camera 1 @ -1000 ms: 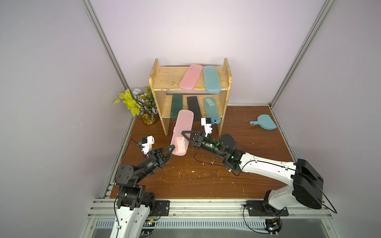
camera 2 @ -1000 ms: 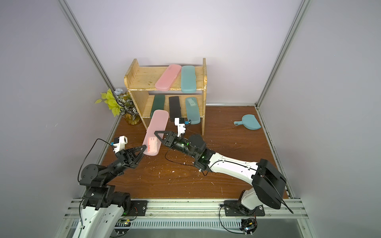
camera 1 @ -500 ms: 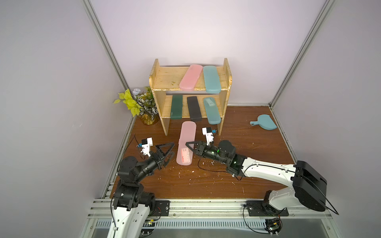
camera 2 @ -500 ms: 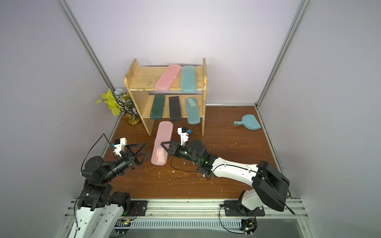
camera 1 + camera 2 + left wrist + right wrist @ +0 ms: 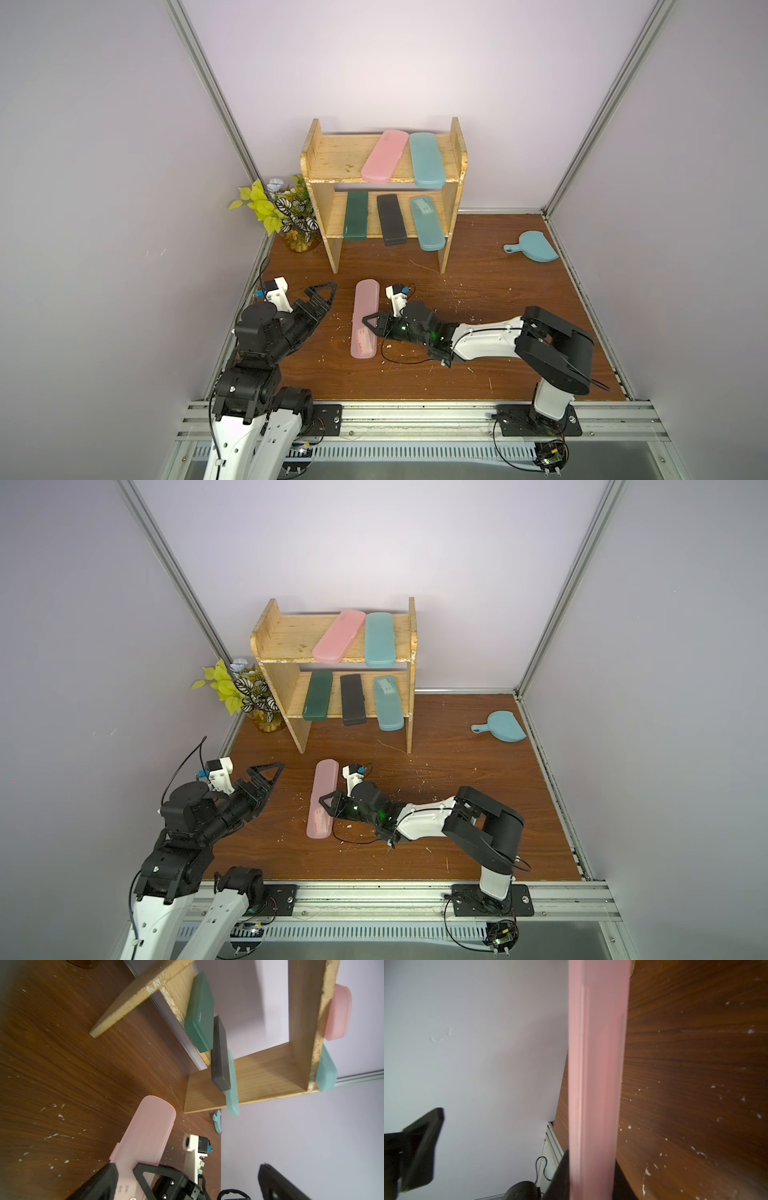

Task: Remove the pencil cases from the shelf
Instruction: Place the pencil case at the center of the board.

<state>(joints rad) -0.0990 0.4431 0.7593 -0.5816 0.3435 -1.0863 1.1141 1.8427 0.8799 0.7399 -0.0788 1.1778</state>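
Small print on the translucent pink rounded-end plastic pencil case (image 5: 365, 307) was too small to read. The case hung above the brown wooden worktop (image 5: 478, 299) before the light wooden two-tier shelf (image 5: 332, 160). The right tool (image 5: 370, 325) was clamped on its edge. The left tool (image 5: 321, 296) gaped wide nearby, not touching.
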